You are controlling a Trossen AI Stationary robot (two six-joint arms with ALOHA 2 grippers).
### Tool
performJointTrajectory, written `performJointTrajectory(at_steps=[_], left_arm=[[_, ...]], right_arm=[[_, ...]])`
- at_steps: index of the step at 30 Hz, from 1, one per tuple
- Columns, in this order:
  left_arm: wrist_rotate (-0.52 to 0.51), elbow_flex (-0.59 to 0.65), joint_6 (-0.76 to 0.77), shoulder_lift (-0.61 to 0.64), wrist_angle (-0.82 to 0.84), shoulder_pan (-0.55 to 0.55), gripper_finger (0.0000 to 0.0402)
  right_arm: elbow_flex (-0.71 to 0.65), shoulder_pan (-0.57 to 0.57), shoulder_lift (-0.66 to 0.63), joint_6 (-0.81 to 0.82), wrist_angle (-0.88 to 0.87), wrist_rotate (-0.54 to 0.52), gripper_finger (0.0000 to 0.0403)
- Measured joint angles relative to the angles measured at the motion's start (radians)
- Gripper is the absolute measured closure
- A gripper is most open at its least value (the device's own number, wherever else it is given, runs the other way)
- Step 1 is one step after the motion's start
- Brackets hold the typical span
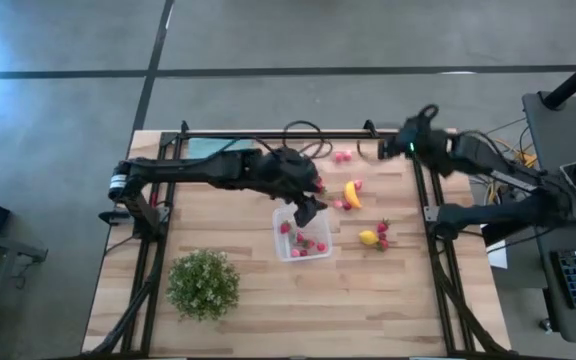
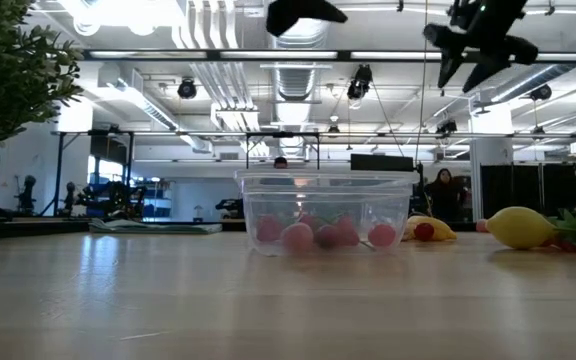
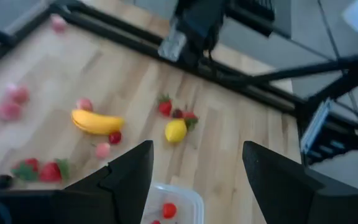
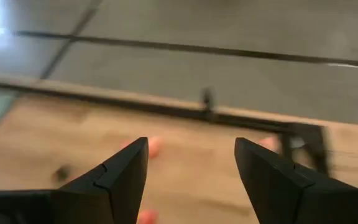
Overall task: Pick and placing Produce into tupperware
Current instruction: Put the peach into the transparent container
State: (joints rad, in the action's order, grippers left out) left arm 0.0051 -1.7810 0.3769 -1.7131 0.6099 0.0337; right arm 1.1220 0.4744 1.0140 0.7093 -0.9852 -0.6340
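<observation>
Fruit lies scattered — banana [image 1: 352, 193], lemon [image 1: 368, 238] — beside tupperware [image 1: 302, 233]; left gripper [image 1: 306, 212] spread empty above it.

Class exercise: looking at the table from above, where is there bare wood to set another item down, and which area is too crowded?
Bare wood lies along the near edge, between the green plant and the right frame rail, and left of the tupperware. It is crowded right of the tupperware, around the banana, the lemon and the scattered strawberries.
</observation>
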Motion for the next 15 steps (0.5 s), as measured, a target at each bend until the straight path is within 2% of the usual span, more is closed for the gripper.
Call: performJointTrajectory(at_steps=[4,7,10,15], left_arm=[[-0.067,0.041,-0.029,0.079,0.034,0.016,0.0169],[-0.091,0.092,-0.072,0.158,0.035,0.02,0.0169],[-0.096,0.164,-0.11,0.242,0.024,0.021,0.0169],[-0.101,0.354,-0.149,0.408,-0.05,0.022,0.0169]], right_arm=[[0.051,0.251,0.086,-0.077,0.0,0.208,0.017],[0.062,0.392,0.16,-0.09,-0.001,0.358,0.017],[0.063,0.458,0.224,-0.102,-0.003,0.428,0.017],[0.057,0.45,0.279,-0.104,-0.001,0.436,0.017]])
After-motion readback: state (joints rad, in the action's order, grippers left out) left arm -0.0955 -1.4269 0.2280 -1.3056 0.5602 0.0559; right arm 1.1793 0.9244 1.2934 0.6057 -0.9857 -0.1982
